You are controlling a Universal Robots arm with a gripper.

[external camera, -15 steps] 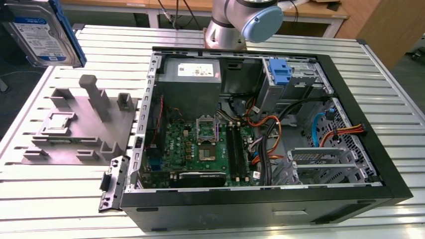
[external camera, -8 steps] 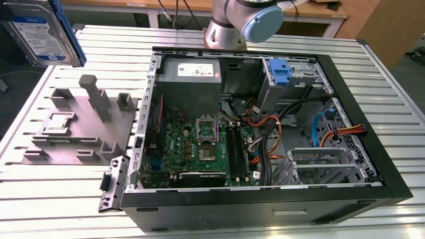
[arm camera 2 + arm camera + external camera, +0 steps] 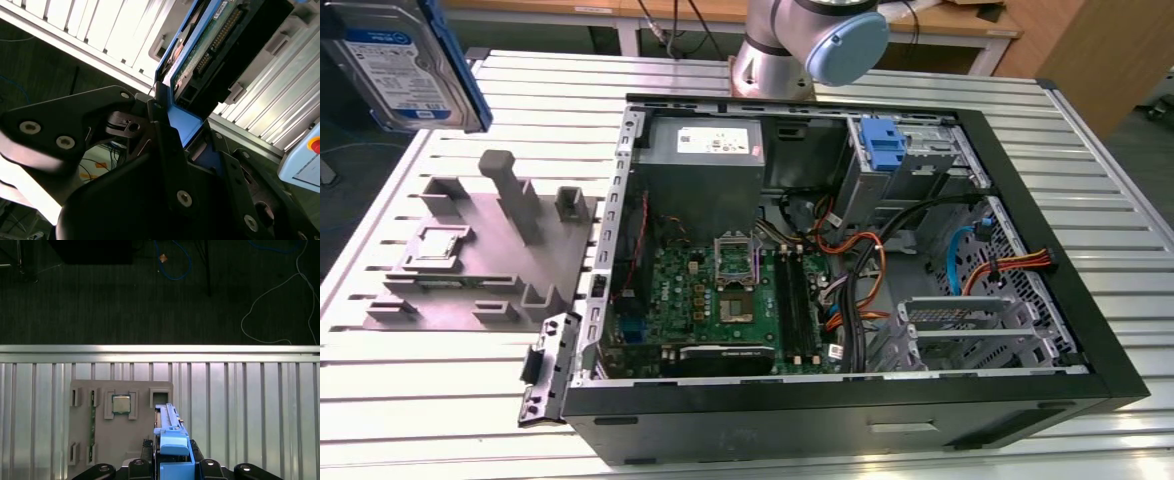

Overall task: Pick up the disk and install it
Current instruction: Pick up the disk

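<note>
The disk [image 3: 394, 60], a silver-grey drive with a white-and-blue label in a blue carrier, hangs in the air at the exterior view's far upper left, above the table's corner. In both wrist views my gripper [image 3: 172, 462] [image 3: 172, 125] is shut on the carrier's blue end. The disk [image 3: 210, 45] stands on edge between the black fingers [image 3: 170, 150], its circuit board and connector showing. Seen edge-on, the disk [image 3: 170, 432] is above the grey fixture [image 3: 120, 440].
An open computer case [image 3: 1067, 330] lies on the slatted table [image 3: 440, 400], with a motherboard [image 3: 720, 300], power-supply box [image 3: 707, 140] and a drive bay holding a blue carrier [image 3: 886, 150]. The grey fixture [image 3: 467, 265] lies beside it, holding a chip [image 3: 120, 403]. The arm's base [image 3: 801, 45] stands behind.
</note>
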